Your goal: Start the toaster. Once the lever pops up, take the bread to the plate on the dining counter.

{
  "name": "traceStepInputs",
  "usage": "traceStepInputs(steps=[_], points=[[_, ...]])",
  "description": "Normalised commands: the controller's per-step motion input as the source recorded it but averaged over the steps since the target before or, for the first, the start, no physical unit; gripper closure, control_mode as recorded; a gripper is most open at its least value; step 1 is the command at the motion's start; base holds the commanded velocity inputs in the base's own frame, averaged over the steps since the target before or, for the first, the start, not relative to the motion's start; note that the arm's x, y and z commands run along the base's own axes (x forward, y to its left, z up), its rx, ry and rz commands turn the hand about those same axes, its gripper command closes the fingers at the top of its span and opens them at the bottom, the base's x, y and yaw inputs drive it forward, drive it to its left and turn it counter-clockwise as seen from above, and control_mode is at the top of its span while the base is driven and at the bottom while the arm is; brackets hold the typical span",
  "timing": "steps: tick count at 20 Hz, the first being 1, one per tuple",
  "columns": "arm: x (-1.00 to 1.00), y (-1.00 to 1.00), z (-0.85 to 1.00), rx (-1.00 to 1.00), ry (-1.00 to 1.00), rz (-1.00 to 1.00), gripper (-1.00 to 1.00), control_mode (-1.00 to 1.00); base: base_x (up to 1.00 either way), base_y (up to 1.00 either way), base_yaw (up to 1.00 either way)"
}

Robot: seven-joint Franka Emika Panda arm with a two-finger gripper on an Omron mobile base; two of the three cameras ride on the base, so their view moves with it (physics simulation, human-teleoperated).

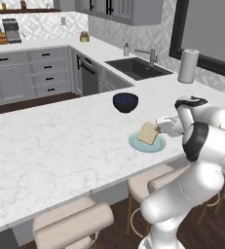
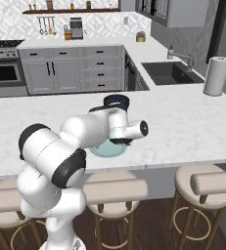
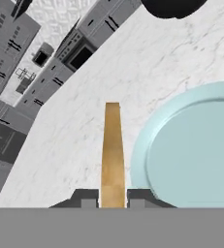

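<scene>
Now, step: carrying thin golden-tan bread slice above round pale teal plate on white marble dining counter.
grip: two-finger gripper pinching slice edge-on.
next: shift over plate, lower, release.

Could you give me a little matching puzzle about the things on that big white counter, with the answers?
Things:
1. bread
2. plate
3. bowl
4. paper towel roll

Descriptions:
A. dark blue, beyond the plate
B. upright and white, near the sink
C. golden-tan, pinched between the fingers of the gripper
D. pale teal, flat on the dining counter

Pairs: 1-C, 2-D, 3-A, 4-B
</scene>
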Motion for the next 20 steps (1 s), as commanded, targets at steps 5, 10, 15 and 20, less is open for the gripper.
traceStepInputs(steps=[5,10,15,20], points=[[0.25,0.14,-0.56,0.0,0.01,0.05,1.0,-1.0,0.0,0.0,0.0],[0.12,0.0,-0.26,0.0,0.0,0.01,1.0,-1.0,0.0,0.0,0.0],[0.2,0.0,-0.09,0.0,0.0,0.0,-1.0,-1.0,0.0,0.0,0.0],[0.06,-0.18,0.0,0.0,0.0,0.0,-1.0,-1.0,0.0,0.0,0.0]])
